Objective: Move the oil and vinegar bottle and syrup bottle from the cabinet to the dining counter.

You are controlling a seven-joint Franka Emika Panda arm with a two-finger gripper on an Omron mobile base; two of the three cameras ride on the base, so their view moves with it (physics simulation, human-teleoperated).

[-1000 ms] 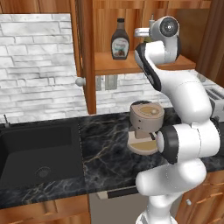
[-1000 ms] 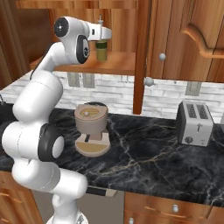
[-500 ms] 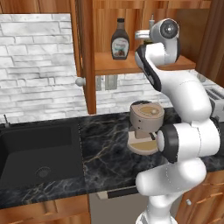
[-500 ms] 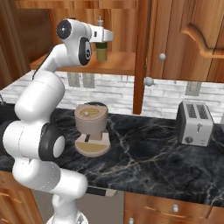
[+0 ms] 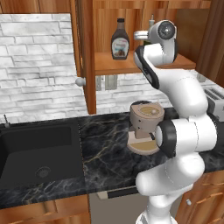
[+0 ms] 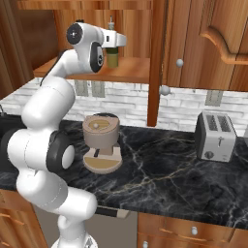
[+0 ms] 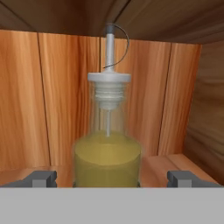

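Observation:
The oil and vinegar bottle (image 7: 107, 153), clear glass with yellow-green liquid and a thin spout, stands on the shelf of the open wooden cabinet (image 5: 131, 66). My gripper (image 7: 112, 179) is open, with one fingertip on each side of the bottle's lower body and not touching it. In the right base view the gripper (image 6: 115, 43) reaches into the cabinet in front of the oil and vinegar bottle (image 6: 112, 58). The syrup bottle (image 5: 120, 40), dark brown with a pale label, stands on the same shelf to the left of the hand. The dining counter is out of view.
A tan round appliance (image 5: 146, 127) sits on the black marble counter (image 6: 169, 174) under the shelf. A silver toaster (image 6: 216, 135) stands to the right, and a black sink (image 5: 35, 153) lies to the left. A wooden cabinet post (image 6: 157, 58) stands right of the shelf.
The hand has edged slightly deeper into the cabinet toward the oil and vinegar bottle. The jaws stay open and both bottles are unmoved.

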